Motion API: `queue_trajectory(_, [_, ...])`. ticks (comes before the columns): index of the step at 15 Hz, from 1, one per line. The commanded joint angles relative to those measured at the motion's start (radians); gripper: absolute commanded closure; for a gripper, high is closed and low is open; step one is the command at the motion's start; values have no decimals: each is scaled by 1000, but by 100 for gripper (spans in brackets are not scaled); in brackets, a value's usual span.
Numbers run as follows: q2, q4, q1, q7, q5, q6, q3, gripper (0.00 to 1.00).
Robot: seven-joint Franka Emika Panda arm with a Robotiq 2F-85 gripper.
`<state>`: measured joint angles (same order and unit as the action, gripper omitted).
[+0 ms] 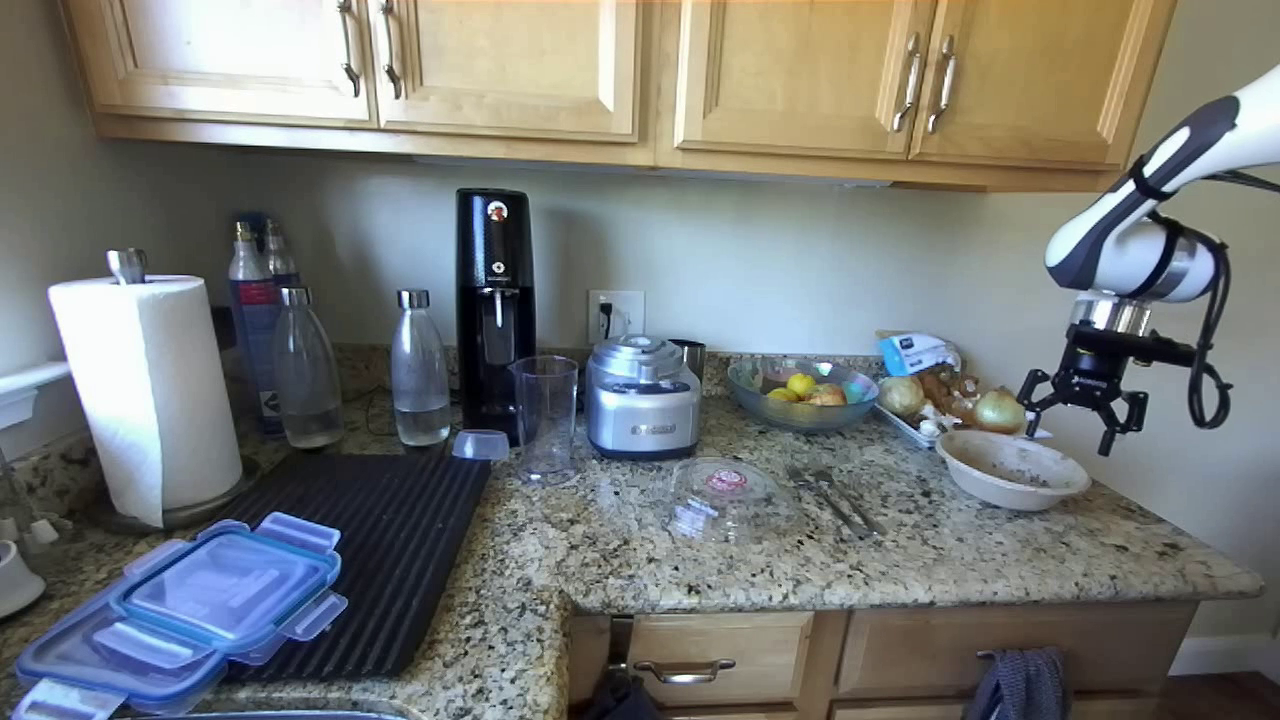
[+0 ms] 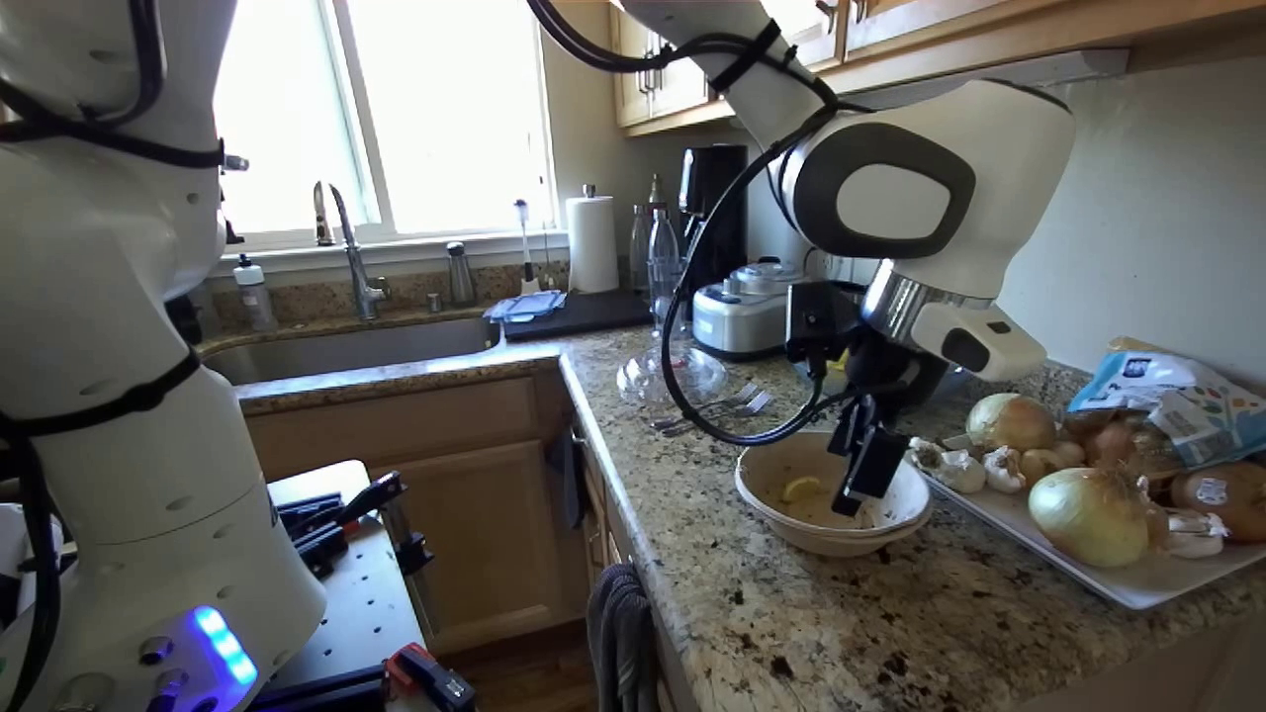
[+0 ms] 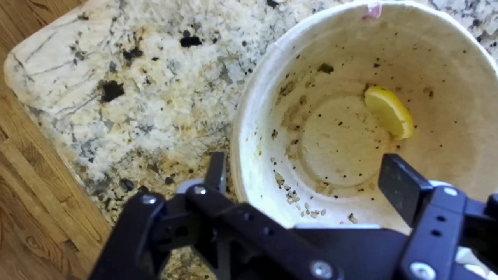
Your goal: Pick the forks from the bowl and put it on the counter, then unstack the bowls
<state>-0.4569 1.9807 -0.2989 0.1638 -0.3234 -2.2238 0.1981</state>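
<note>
Forks (image 1: 840, 510), slim and silvery, lie close together on the speckled counter (image 1: 960, 560), hard to count in an exterior view. There, to their right, sit the nested off-white bowls (image 1: 985, 490), the lower mostly hidden; the upper, stained and dark-flecked, holds a lemon wedge (image 3: 389, 112). Farthest right, the arm (image 1: 1120, 240), cut off at the edge, bends downward, its gripper (image 1: 1070, 437) above the bowls, jaws wide apart, appearing to straddle the rim in the wrist view, contact unclear.

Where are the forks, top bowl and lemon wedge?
Forks (image 2: 758, 402): in an exterior view, on one fork's tines.
Top bowl (image 3: 451, 136): wrist view, on its inner wall.
Lemon wedge (image 3: 390, 112): wrist view, on its middle.
</note>
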Motion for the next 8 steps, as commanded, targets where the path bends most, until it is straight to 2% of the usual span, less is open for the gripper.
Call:
queue_trajectory(1, [22, 67, -4, 57, -49, -43, 12, 3])
queue_trajectory(5, [15, 86, -8, 85, -79, -29, 17, 15])
queue_trajectory(7, [15, 93, -10, 86, -95, -27, 16, 37])
queue_trajectory(8, [13, 95, -11, 87, -103, -25, 16, 38])
